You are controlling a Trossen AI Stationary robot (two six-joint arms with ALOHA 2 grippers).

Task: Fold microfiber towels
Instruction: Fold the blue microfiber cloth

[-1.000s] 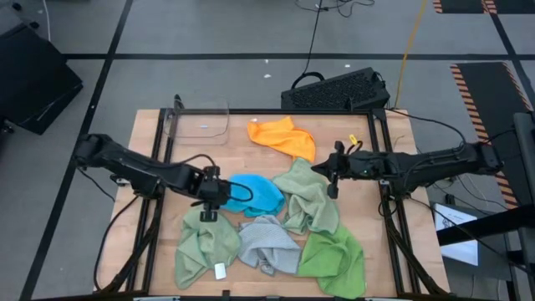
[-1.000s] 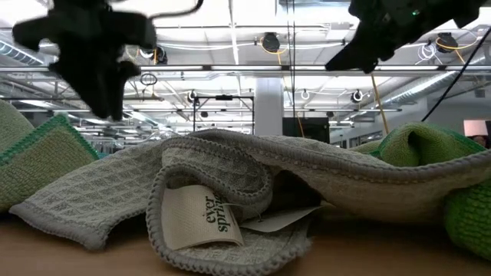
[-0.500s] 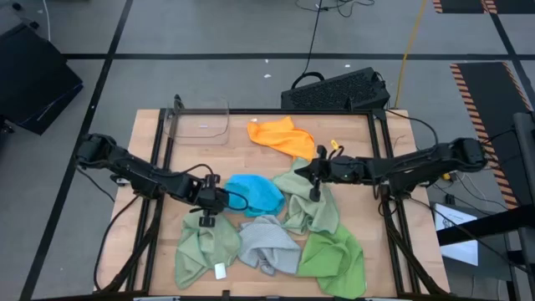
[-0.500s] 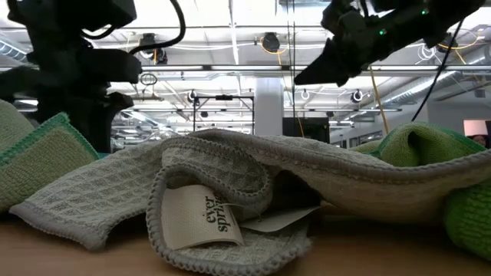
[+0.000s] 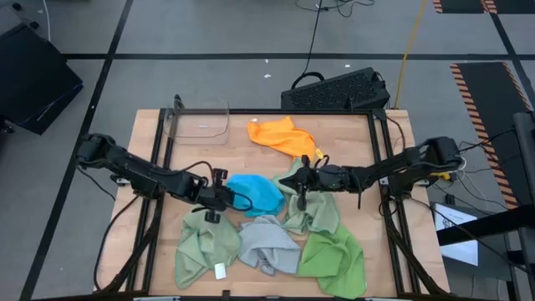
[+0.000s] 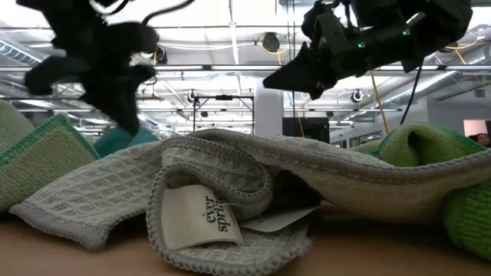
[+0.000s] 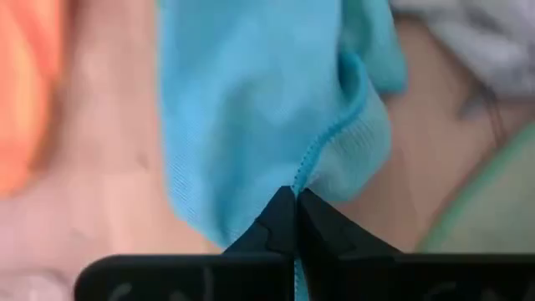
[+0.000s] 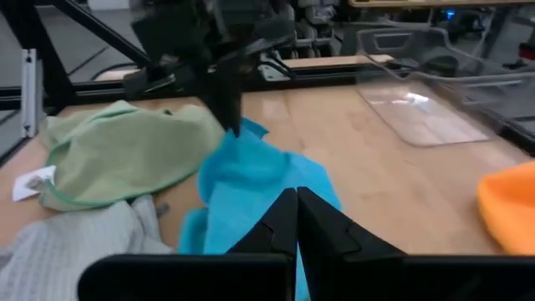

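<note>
moved: right gripper (image 5: 302, 183) has come in from the counter's right side to the middle, now over the sage towel (image 5: 308, 201) just beside the blue towel (image 5: 256, 195); left gripper (image 5: 219, 196) has shifted only a little, at the blue towel's left edge.
left fingers: pinched together on the blue towel's hem — left wrist view shows the edge (image 7: 318, 150) running straight into the tips.
right fingers: clenched, nothing between them; pointed toward the blue towel.
towels: six, all in loose heaps on the counter (image 5: 351, 134) — orange (image 5: 282, 136) at the back, blue in the middle, second sage one (image 5: 205, 242) front left, grey (image 5: 267, 242) front centre, bright green (image 5: 334, 255) front right.
progress: nothing folded yet; the first towel looks just gripped. All six left, by my read.
hidden: low view is mostly filled by the grey towel (image 6: 230, 192), so the blue one barely shows there. The right gripper is clear of the sage towel under it.
</note>
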